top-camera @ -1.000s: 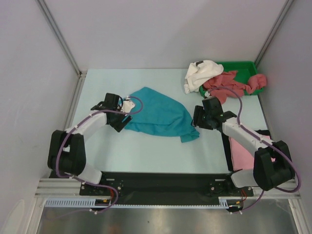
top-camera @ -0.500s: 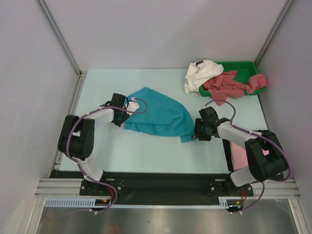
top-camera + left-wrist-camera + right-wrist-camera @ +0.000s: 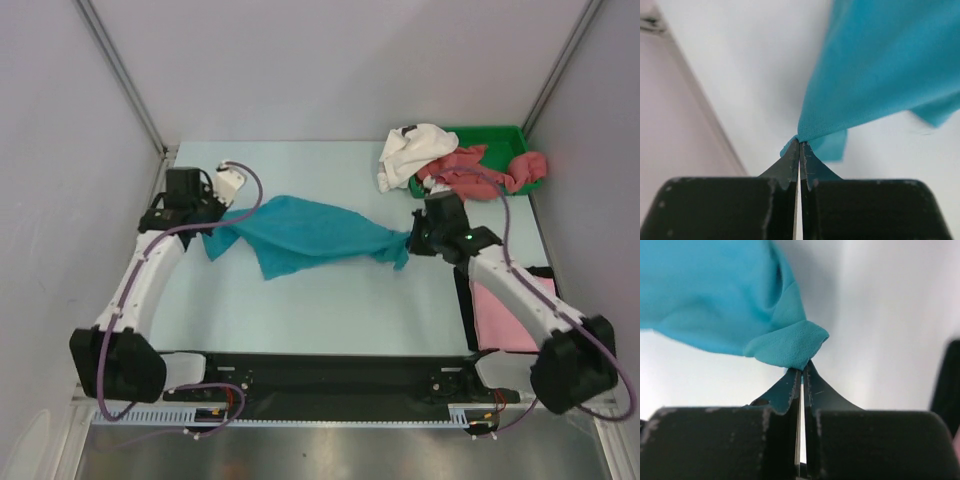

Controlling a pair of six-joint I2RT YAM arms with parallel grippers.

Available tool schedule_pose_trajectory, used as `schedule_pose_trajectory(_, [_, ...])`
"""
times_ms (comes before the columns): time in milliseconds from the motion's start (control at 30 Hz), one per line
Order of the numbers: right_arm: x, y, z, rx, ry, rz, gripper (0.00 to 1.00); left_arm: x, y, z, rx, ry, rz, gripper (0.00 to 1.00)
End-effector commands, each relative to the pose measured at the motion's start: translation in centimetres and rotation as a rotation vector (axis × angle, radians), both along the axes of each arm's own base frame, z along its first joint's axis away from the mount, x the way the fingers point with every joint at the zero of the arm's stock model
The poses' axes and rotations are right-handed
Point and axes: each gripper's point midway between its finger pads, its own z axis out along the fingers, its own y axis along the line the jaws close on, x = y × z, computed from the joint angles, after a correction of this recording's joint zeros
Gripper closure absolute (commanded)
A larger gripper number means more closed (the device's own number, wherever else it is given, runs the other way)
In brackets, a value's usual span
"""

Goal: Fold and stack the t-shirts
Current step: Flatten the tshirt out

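Note:
The teal-blue t-shirt (image 3: 310, 230) hangs stretched between my two grippers above the table's middle. My left gripper (image 3: 213, 228) is shut on its left end, and the left wrist view shows the jaws (image 3: 800, 143) pinching a corner of teal cloth (image 3: 880, 65). My right gripper (image 3: 410, 240) is shut on the right end, and its jaws (image 3: 802, 371) clamp a bunched fold of the teal shirt (image 3: 715, 290). A white t-shirt (image 3: 413, 150) and dusty-red t-shirts (image 3: 470, 170) lie piled at the back right. A light pink t-shirt (image 3: 505, 315) lies flat at the front right, under the right arm.
The green tray (image 3: 512, 135) stands in the back right corner with the white and red shirts spilling over its rim. A black mat (image 3: 466, 300) lies under the pink shirt. Grey walls and metal posts close in the table on three sides.
Both grippers closed on the teal shirt's ends, then rose and pulled apart. The shirt went from lying fairly flat on the table to a stretched, hanging band.

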Motion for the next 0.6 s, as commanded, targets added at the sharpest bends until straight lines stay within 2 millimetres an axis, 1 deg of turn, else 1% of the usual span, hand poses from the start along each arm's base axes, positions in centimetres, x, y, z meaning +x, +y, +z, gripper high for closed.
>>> schedule_pose_trajectory(0, [0.1, -1.1, 12.7, -0.039, -0.315, 0.069, 1.0, -2.8, 1.5, 6.8, -0.036, -0.084, 0.037, 1.0])
schedule_pose_trajectory(33, [-0.4, -1.3, 14.5, -0.043, -0.358, 0.084, 1.0, -4.1, 1.7, 7.4, -0.041, -0.064, 0.036, 1.0])
schedule_pose_trajectory(67, [-1.4, -1.6, 16.3, -0.045, -0.391, 0.098, 1.0, -4.6, 1.7, 9.6, -0.049, -0.109, 0.035, 1.0])
schedule_pose_trajectory(100, [-2.4, -2.0, 20.0, -0.03, -0.486, 0.116, 1.0, -5.7, 1.9, 11.3, -0.053, -0.15, 0.042, 0.99])
schedule_pose_trajectory(133, [-3.4, -2.2, 21.8, -0.017, -0.53, 0.13, 1.0, -6.9, 2.0, 12.0, -0.052, -0.151, 0.043, 1.0])
schedule_pose_trajectory(167, [-4.6, -2.1, 22.8, 0.001, -0.541, 0.161, 1.0, -7.7, 2.1, 13.7, -0.053, -0.186, 0.04, 1.0])
schedule_pose_trajectory(200, [-5.6, -2.0, 24.1, 0.016, -0.574, 0.195, 1.0, -8.5, 2.0, 14.5, -0.052, -0.202, 0.035, 1.0])
schedule_pose_trajectory(233, [-7.4, -2.1, 27.2, 0.059, -0.651, 0.218, 1.0, -10.3, 2.1, 15.3, -0.051, -0.211, 0.031, 1.0])
schedule_pose_trajectory(267, [-9.1, -1.2, 28.0, 0.107, -0.659, 0.294, 1.0, -11.2, 2.1, 16.6, -0.053, -0.237, 0.027, 1.0])
schedule_pose_trajectory(300, [-10.2, -1.1, 29.2, 0.135, -0.686, 0.325, 1.0, -12.1, 2.0, 17.2, -0.049, -0.248, 0.016, 1.0])
schedule_pose_trajectory(333, [-11.9, -1.3, 31.3, 0.176, -0.739, 0.339, 1.0, -13.7, 2.0, 17.3, -0.047, -0.236, 0.008, 0.99])
schedule_pose_trajectory(367, [-13.0, -1.3, 32.0, 0.199, -0.749, 0.362, 1.0, -14.5, 1.9, 18.2, -0.051, -0.257, 0.002, 1.0])
schedule_pose_trajectory(467, [-14.6, -2.0, 34.3, 0.24, -0.818, 0.345, 1.0, -16.3, 0.9, 18.4, -0.089, -0.243, -0.045, 1.0])
schedule_pose_trajectory(500, [-14.6, -2.0, 34.6, 0.242, -0.831, 0.344, 1.0, -16.6, 0.1, 18.0, -0.119, -0.22, -0.081, 1.0])
schedule_pose_trajectory(533, [-14.2, -2.1, 34.5, 0.233, -0.829, 0.335, 1.0, -16.4, -0.3, 17.7, -0.131, -0.208, -0.098, 1.0])
schedule_pose_trajectory(567, [-12.9, -2.2, 34.2, 0.201, -0.825, 0.31, 1.0, -16.0, -0.8, 16.3, -0.15, -0.161, -0.114, 1.0])
